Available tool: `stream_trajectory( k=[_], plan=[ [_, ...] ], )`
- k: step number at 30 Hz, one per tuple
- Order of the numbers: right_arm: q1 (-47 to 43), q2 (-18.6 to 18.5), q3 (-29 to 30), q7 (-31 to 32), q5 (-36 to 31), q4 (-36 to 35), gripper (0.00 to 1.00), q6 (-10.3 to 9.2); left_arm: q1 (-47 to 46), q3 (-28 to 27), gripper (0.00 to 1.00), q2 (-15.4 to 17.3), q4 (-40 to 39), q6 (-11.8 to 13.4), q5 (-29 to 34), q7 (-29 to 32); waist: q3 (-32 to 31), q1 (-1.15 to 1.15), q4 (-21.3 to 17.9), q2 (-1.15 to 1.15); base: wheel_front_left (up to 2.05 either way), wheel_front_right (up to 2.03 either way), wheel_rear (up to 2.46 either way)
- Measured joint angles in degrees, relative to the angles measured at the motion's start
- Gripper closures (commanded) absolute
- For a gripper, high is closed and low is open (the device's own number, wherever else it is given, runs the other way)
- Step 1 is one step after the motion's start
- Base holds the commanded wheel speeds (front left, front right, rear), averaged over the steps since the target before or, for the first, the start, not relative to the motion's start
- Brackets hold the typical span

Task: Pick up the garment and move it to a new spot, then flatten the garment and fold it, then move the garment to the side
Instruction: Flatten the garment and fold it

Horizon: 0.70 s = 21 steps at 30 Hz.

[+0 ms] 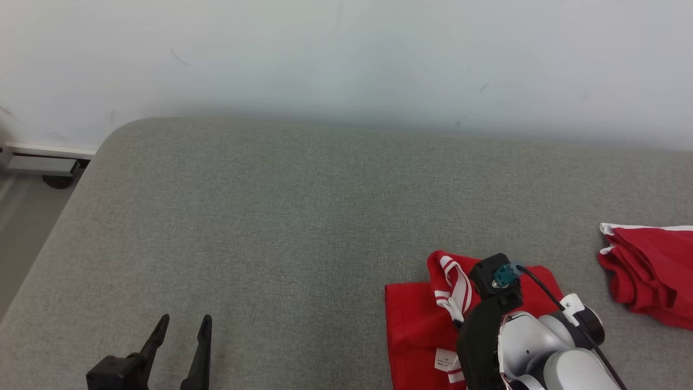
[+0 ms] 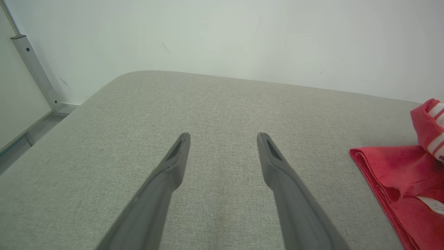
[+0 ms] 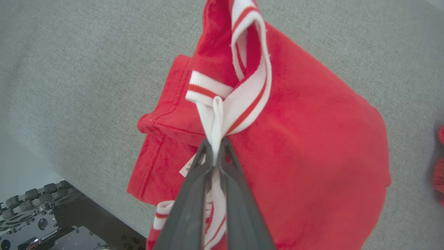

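Pinched by its striped trim (image 3: 244,104) in the closed right gripper (image 3: 215,143), the folded red garment (image 3: 312,139) could be pulled unfolded; the empty left gripper (image 2: 223,136) is spread wide.

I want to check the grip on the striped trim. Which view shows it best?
The right wrist view: the right gripper is shut on the trim, close up and unblocked. The head view shows the trim small, partly hidden by that gripper. The left wrist view catches a bit of trim at its right edge.
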<state>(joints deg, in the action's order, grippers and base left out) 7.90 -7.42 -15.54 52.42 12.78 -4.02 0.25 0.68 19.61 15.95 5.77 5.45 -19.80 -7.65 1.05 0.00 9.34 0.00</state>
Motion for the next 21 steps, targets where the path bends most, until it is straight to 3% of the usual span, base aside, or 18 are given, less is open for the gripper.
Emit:
stream_trajectory(
  k=[21],
  plan=[
    [3.1, 2.8, -2.5, -2.9, 0.8, 8.0, 1.0, -1.09, -0.2, 0.1, 0.0, -0.6, 0.2, 0.0, -0.2, -0.3, 1.1, 0.0, 1.1, 0.0, 0.0, 0.0, 0.0]
  ],
)
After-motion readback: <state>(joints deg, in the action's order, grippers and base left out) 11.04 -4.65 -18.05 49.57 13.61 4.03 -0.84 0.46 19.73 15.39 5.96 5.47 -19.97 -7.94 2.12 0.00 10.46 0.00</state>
